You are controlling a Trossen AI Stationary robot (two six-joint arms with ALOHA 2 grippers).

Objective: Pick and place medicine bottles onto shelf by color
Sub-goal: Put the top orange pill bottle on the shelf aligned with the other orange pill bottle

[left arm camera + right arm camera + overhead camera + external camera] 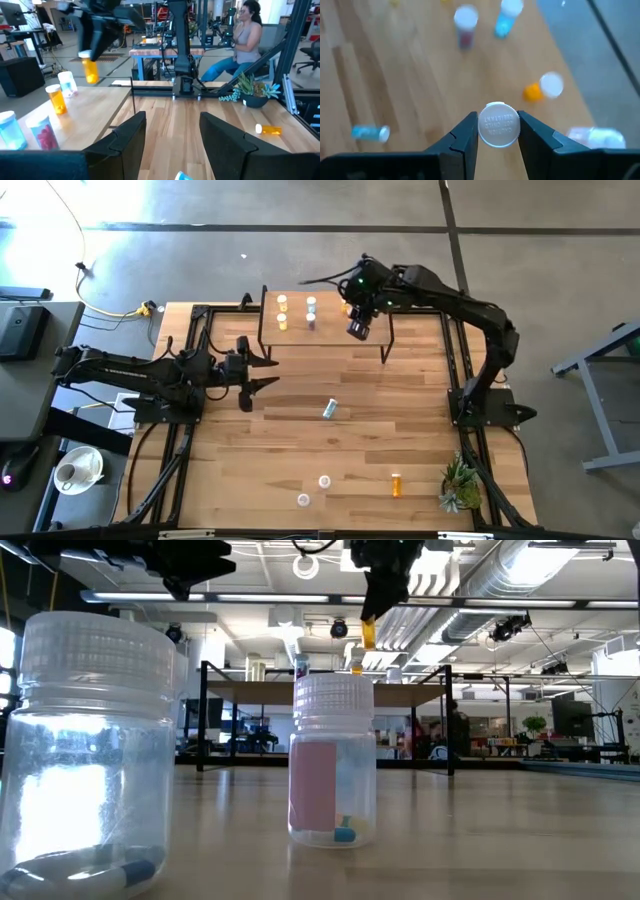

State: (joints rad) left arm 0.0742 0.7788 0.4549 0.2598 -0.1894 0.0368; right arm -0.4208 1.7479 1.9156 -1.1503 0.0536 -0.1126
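Right now my right gripper [498, 131] clamps an orange bottle [90, 70] by its white cap, hanging upright, long axis vertical, cap upward. Below it lies the shelf [330, 330]; beyond my fingertips stand other bottles. Lowering off-line could topple those neighbours, I judge, or the bottle could slip. Farther off, my left gripper [262, 371] waits with parted, empty fingers.

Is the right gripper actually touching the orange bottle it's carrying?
Touching: right wrist view shows the right gripper pressed against both sides of the orange bottle at its cap.
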